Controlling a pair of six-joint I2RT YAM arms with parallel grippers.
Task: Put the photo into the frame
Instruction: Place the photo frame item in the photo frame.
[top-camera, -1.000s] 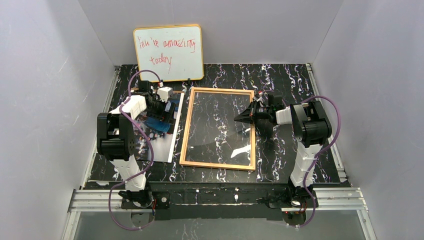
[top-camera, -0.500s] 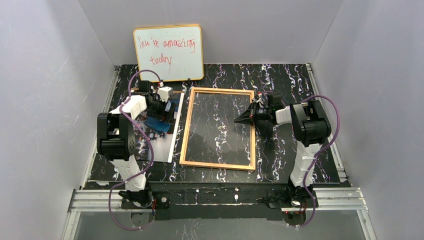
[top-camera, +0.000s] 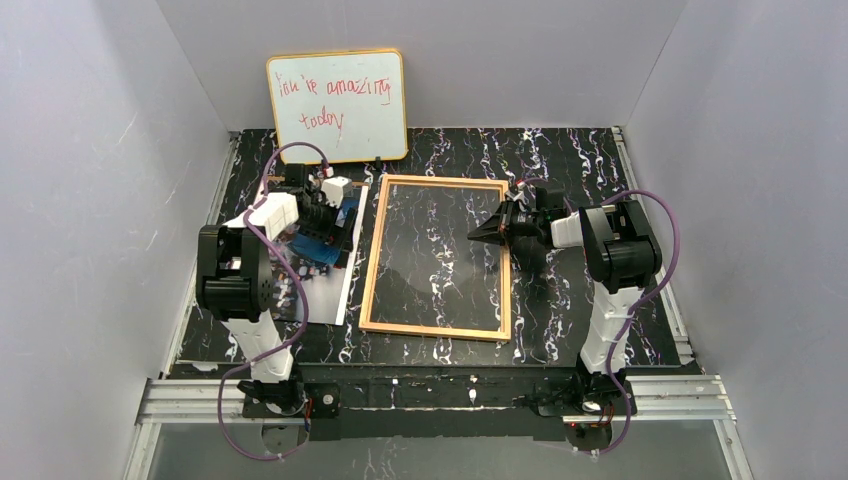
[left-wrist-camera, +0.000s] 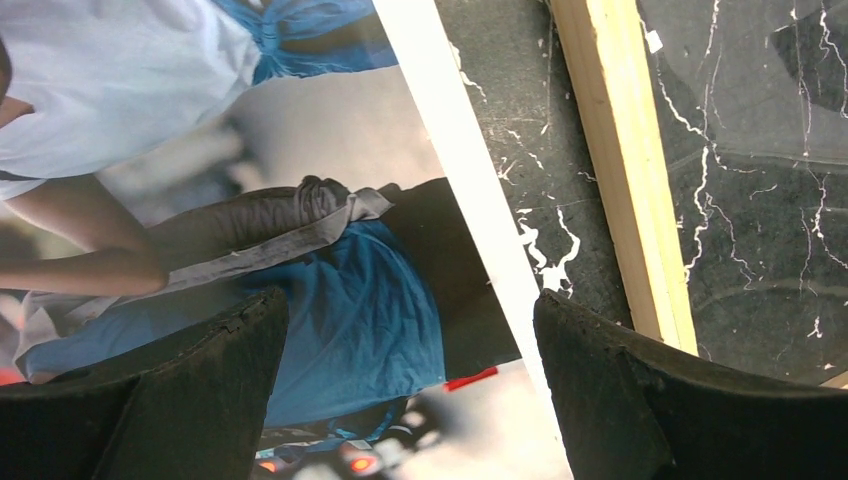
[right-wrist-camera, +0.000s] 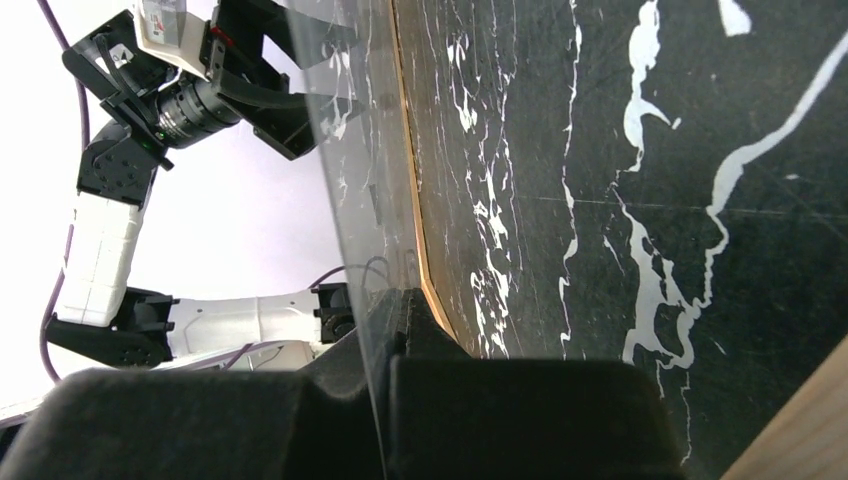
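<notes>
Left claw (left-wrist-camera: 410, 400) shifted slightly over photo (left-wrist-camera: 200, 150), whiteboard (top-camera: 337, 107) behind (right claw (top-camera: 482, 236) grips pane (right-wrist-camera: 360, 200))

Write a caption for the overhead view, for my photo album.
Left gripper hovers open over the photo while the right gripper pinches the clear pane at the golden frame.

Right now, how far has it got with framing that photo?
Early on. Done: the right gripper holds the clear pane tilted up off the frame. In hand: the left gripper hangs open over the photo. Left: the photo lies beside the frame, not yet inside.
</notes>
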